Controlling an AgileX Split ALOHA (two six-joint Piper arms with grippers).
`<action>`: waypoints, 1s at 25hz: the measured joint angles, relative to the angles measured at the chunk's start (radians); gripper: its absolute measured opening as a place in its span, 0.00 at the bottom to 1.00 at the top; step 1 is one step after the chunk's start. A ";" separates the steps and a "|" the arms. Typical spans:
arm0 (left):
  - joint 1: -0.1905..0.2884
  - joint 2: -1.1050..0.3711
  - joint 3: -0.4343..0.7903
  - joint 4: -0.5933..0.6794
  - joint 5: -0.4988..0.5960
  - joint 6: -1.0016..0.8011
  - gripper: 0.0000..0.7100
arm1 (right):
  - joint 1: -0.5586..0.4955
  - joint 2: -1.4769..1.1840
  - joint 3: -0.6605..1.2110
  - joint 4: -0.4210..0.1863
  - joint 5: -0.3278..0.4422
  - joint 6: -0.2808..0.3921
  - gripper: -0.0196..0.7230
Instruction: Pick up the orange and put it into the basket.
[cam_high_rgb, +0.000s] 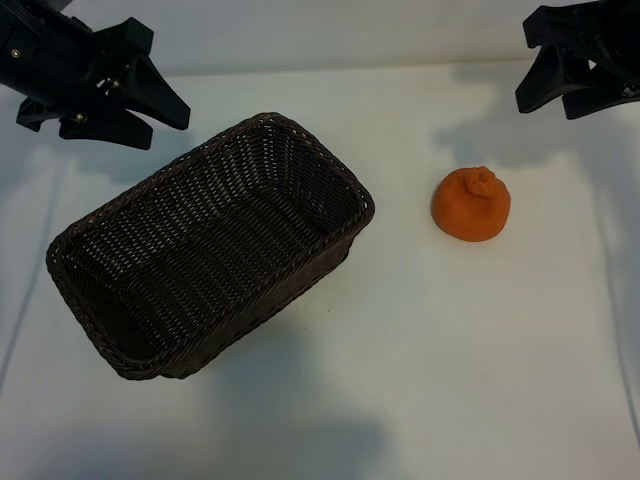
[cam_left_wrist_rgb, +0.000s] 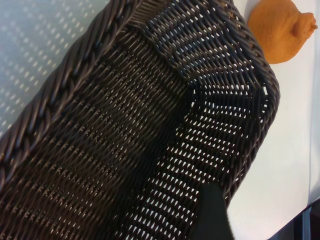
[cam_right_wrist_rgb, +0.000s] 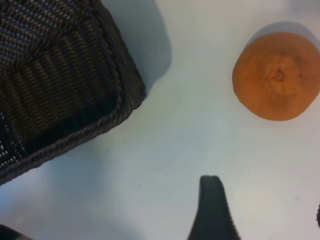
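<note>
Nearest the exterior camera, the bare white table (cam_high_rgb: 450, 400) fills the lower frame, with nothing on it to get in an arm's way. Next comes the basket (cam_high_rgb: 120, 215), lying diagonally across the left and centre with its open mouth facing up and nothing inside, so it looks ready to take a drop from above. Right of it, apart from its rim, the orange (cam_high_rgb: 471, 205) sits alone on the table at centre right with its knobby bump on top; free room all around it should let fingers come down on either side. Farthest back, the left gripper (cam_high_rgb: 165, 110) hangs at the upper left corner, jaws spread and empty, above the table just beyond the basket's far rim, apparently idle. The right gripper (cam_high_rgb: 560, 95) hangs at the upper right corner, jaws likewise parted and holding nothing. The orange lies below and left of it in the frame, well apart, not yet between the fingers; the pickup seems not to have begun.
</note>
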 joint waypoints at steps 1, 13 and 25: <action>0.000 0.000 0.000 0.000 0.000 0.000 0.77 | 0.000 0.000 0.000 0.000 0.000 0.000 0.67; 0.000 0.000 0.000 0.000 0.000 0.000 0.77 | 0.000 0.000 0.000 0.000 0.000 -0.001 0.67; 0.000 0.000 0.000 0.000 0.000 0.000 0.77 | 0.000 0.000 0.000 0.000 0.014 -0.001 0.67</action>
